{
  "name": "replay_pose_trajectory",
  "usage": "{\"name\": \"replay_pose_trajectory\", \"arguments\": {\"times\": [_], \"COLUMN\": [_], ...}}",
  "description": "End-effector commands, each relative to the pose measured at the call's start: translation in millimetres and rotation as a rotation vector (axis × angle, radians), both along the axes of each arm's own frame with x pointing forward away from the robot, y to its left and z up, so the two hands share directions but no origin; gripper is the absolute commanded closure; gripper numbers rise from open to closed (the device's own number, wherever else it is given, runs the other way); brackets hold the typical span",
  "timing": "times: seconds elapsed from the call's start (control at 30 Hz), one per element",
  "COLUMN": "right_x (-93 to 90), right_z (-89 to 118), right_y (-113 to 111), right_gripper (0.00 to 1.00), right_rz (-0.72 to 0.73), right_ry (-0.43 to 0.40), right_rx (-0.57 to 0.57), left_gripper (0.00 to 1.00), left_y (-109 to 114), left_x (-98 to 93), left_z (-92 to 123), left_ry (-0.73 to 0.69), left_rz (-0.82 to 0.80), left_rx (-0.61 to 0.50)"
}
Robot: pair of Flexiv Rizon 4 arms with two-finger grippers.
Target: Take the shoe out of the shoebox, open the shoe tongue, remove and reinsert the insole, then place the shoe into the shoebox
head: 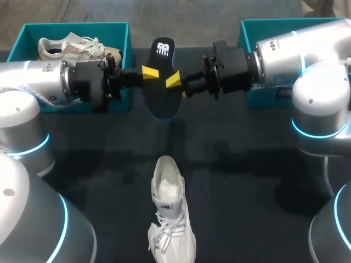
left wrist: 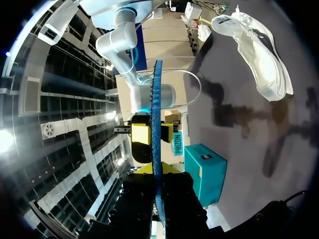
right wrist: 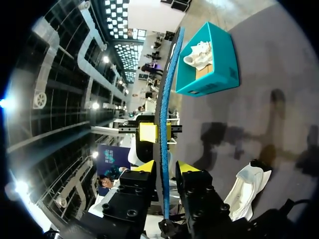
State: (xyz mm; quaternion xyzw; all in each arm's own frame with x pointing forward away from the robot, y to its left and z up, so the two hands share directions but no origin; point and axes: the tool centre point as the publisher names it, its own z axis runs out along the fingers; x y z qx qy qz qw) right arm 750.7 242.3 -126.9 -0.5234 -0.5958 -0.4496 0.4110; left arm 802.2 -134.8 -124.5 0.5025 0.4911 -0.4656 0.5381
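A black insole (head: 162, 82) with a blue underside hangs in the air over the far middle of the table, held between my two arms. My left gripper (head: 149, 72) is shut on its left edge; in the left wrist view the insole (left wrist: 157, 109) runs edge-on out from between the fingers of the left gripper (left wrist: 157, 175). My right gripper (head: 174, 81) stands at the right edge. In the right wrist view the insole (right wrist: 168, 99) lies between the right gripper's (right wrist: 166, 169) fingers, with a small gap on one side. The white shoe (head: 170, 219) lies on the table nearer to me, its tongue open.
A teal shoebox (head: 123, 38) at the far left holds a second pale shoe (head: 71, 48). Another teal box (head: 249, 27) stands at the far right, partly hidden by my right arm. Dark tabletop (head: 247, 181) lies around the white shoe.
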Motion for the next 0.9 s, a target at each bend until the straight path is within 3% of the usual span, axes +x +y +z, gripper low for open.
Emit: {"name": "replay_pose_trajectory", "arguments": {"times": [0.03, 0.53, 0.9], "right_x": [-1.2, -1.5, -2.6], "right_z": [0.8, 1.9, 3.1], "right_y": [3.3, 4.8, 6.9], "right_gripper": [0.78, 0.84, 0.84], "right_rz": [-0.005, -0.009, -0.007], "right_ry": [0.001, 0.001, -0.003], "right_rx": [-0.006, 0.001, 0.004], "left_gripper": [1.00, 1.00, 1.00], "left_y": [-1.4, -0.9, -1.8], "left_x": [-1.8, -2.9, -4.0], "left_z": [-1.3, 0.1, -0.6], "left_ry": [-0.003, -0.011, -0.018], "left_rz": [0.006, 0.020, 0.029], "left_rx": [-0.006, -0.030, -0.031]}}
